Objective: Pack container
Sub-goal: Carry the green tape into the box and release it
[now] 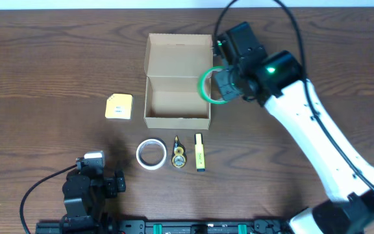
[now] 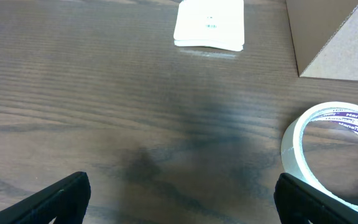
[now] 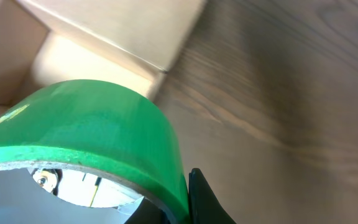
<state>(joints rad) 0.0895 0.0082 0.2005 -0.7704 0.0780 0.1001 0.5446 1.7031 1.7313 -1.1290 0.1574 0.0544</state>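
The tan cardboard container [image 1: 177, 88] stands open in the middle of the table, its flap lid folded back. It also shows in the left wrist view [image 2: 334, 37] and the right wrist view [image 3: 92, 37]. My right gripper [image 1: 221, 88] is shut on a green tape roll [image 1: 208, 86] and holds it over the container's right wall. The green roll covers the lower left of the right wrist view [image 3: 86, 130]. My left gripper [image 1: 99, 182] is open and empty near the front left; its fingers frame bare table [image 2: 179, 199].
A white tape roll [image 1: 151, 154], also in the left wrist view [image 2: 331, 155], a small dark-and-yellow object [image 1: 178, 155] and a yellow highlighter [image 1: 199, 151] lie in front of the container. A yellow pad [image 1: 119, 106] lies to its left.
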